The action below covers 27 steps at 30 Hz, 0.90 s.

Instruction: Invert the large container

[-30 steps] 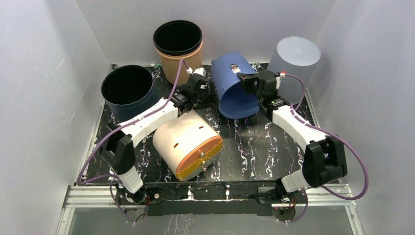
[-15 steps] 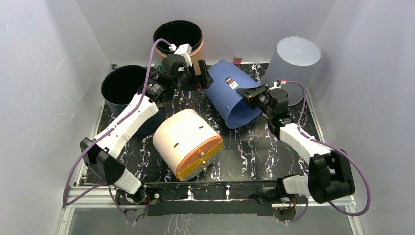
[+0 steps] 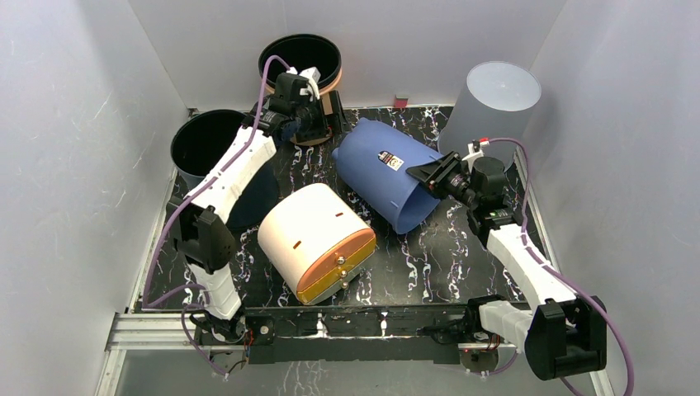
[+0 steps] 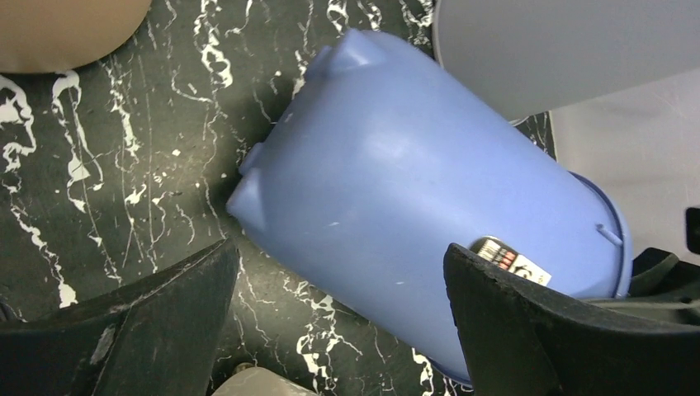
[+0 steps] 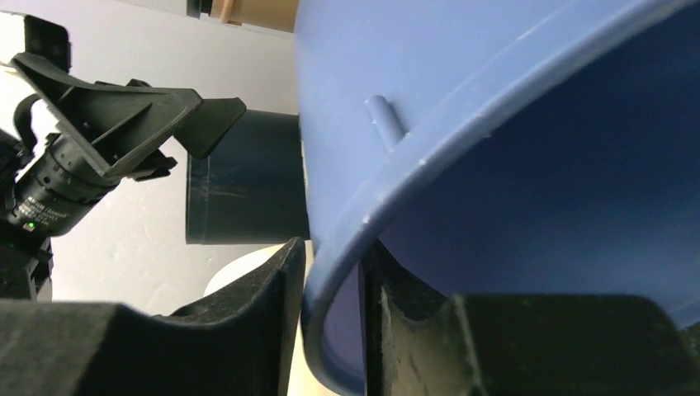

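The right hand clamps the large blue container by its rim, seemingly to lever it over on the tabletop; the left hand hangs spread, empty, upper centre.

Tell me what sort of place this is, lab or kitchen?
Most likely a lab test cell: plain white walls box in a black marbled tabletop, an aluminium rail carries the arm bases, and the props are bins, the blue bin pinched at the rim by the right gripper.
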Motion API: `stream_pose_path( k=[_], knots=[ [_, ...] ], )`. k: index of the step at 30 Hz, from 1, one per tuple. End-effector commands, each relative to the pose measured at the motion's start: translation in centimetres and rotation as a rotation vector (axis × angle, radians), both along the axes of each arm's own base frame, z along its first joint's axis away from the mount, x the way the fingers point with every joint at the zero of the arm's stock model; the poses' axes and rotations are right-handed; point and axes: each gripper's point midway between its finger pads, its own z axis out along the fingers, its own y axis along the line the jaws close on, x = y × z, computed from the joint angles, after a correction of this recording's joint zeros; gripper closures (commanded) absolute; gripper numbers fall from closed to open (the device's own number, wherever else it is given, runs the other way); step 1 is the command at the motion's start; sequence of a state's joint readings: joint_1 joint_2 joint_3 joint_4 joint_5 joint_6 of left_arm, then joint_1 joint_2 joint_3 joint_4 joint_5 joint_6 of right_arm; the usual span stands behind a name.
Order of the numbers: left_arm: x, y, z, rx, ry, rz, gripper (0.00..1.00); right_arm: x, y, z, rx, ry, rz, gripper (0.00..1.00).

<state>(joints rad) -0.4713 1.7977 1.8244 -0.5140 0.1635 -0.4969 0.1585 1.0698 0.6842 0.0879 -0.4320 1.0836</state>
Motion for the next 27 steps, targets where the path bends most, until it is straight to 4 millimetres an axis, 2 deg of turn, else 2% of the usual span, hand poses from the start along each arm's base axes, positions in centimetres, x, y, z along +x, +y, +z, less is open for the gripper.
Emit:
stream_pose_path(
  k=[1,3,7,14,18,21,27],
  knots=[
    [-0.8,-0.7,1.2,-0.085,0.037,-0.065,0.07,-0.7,-0.5,0.9,-0.042,-0.061,0.044,0.66],
    [-0.8,-1.0,0.6,-0.104,0.06,-0.084,0.07,-0.7,-0.7,0.9,-0.052,-0.056,0.043,0.58],
    [-0.6,-1.4,0.0,-0.14,0.076,-0.107,0.06,-0.6,-1.1,1.2,-0.059,-0.061,0.037,0.51],
    [1.1,-1.4,-1.7,-0.186,0.112,-0.127,0.05,-0.8,-1.2,2.8,-0.067,-0.091,0.046,0.51],
    [1.2,-1.7,-2.6,-0.196,0.133,-0.146,0.05,-1.1,-0.3,3.8,0.05,-0.106,0.071,0.53],
    [1.1,-1.9,-3.0,-0.208,0.142,-0.152,0.05,-1.3,0.1,4.5,0.196,-0.124,0.069,0.62],
    [0.9,-1.7,-1.8,-0.219,0.118,-0.171,0.04,-0.8,0.1,4.4,0.256,-0.107,0.055,0.97]
  ],
)
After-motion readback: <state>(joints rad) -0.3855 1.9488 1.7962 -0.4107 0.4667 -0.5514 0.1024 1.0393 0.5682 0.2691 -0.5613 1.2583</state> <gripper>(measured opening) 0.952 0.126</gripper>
